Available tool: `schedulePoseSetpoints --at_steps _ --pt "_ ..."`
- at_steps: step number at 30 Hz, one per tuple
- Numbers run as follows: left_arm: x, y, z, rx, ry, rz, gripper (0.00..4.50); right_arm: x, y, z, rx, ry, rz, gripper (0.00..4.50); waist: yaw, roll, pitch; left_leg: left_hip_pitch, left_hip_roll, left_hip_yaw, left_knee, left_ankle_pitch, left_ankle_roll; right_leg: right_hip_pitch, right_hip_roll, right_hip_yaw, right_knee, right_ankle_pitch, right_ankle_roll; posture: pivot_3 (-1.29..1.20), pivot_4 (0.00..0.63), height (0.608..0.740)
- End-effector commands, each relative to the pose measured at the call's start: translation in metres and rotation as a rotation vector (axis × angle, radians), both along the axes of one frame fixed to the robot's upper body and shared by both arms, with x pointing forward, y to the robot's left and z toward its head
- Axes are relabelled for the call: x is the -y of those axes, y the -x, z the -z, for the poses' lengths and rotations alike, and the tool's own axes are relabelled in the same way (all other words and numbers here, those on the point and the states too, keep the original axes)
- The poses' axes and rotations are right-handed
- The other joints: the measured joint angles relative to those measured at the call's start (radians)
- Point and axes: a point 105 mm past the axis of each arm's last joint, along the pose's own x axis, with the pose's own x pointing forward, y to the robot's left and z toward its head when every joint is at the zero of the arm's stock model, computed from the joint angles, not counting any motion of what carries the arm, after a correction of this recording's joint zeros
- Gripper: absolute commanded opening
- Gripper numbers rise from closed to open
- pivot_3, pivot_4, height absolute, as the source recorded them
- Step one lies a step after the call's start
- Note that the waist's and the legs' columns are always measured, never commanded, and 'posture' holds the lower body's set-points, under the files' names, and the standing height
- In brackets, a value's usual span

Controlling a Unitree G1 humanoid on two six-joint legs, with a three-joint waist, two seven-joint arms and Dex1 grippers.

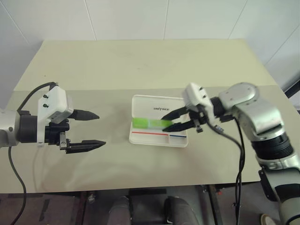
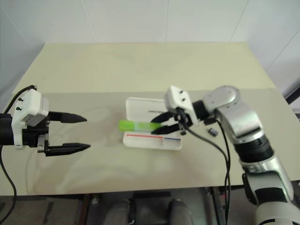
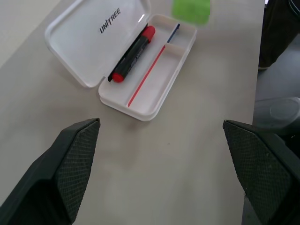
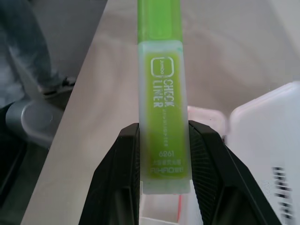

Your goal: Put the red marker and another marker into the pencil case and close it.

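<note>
While the left tool waits at the lower left of the head view with its jaws spread wide and nothing between them, the right tool at centre right is clenched on the green marker, gripping it near one end so that most of the barrel sticks out level toward the left. That marker hangs over the open pencil case, which lies in the middle of the tabletop with its lid laid flat on the far side. Seen from the left wrist, the red marker already rests in the tray along the hinge side, so the step in hand is placing the second marker. How high the green marker sits above the tray is hard to judge, probably a little clear of it. Next it likely needs lowering into the free compartment, releasing, then swinging the lid shut.
</note>
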Motion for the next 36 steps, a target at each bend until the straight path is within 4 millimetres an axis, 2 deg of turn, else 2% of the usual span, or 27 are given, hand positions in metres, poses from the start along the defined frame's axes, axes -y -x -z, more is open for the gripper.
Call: schedulePoseSetpoints --at_steps 1,4,11,22,32,36 --pt "0.010 0.007 -0.004 0.052 -0.014 0.046 4.50 -0.014 -0.010 0.008 0.086 0.018 0.008 1.08 -0.001 0.000 0.000 0.000 0.000 0.000 0.000 0.000 0.000 0.000 0.000 0.000 0.000 0.000 0.000 0.00 0.150 0.740" --pt "0.013 0.006 -0.002 0.048 0.000 0.033 4.50 -0.020 -0.018 0.028 0.082 0.049 0.012 1.08 -0.002 0.000 0.000 0.000 0.000 0.000 0.000 0.000 0.000 0.000 0.000 0.000 0.000 0.000 0.000 0.00 0.150 0.740" --pt "0.017 0.007 -0.001 0.050 0.016 0.016 4.50 -0.026 -0.030 0.047 0.074 0.084 0.039 1.08 -0.002 0.000 0.000 0.000 0.000 0.000 0.000 0.000 0.000 0.000 0.000 0.001 0.001 0.000 0.000 0.00 0.150 0.740" --pt "0.018 0.007 -0.001 0.053 0.019 -0.014 4.50 -0.019 -0.036 0.060 0.093 0.140 0.061 1.08 -0.002 0.000 0.000 0.000 0.000 0.000 0.000 0.000 0.000 0.000 0.000 0.001 0.000 0.000 0.000 0.00 0.150 0.740" --pt "0.021 0.006 -0.003 0.063 0.019 -0.005 4.50 -0.014 -0.033 0.060 0.085 0.144 0.070 4.47 -0.002 0.000 0.000 0.000 0.000 0.000 0.000 0.000 0.000 0.000 0.000 0.001 0.000 0.000 0.000 0.00 0.150 0.740" --pt "0.024 0.006 -0.004 0.068 0.026 0.021 4.50 -0.007 -0.034 0.051 0.090 0.126 0.080 4.47 -0.002 0.000 0.000 0.000 0.000 0.000 0.000 0.000 0.000 0.000 0.000 0.001 0.000 0.000 0.000 0.00 0.150 0.740"
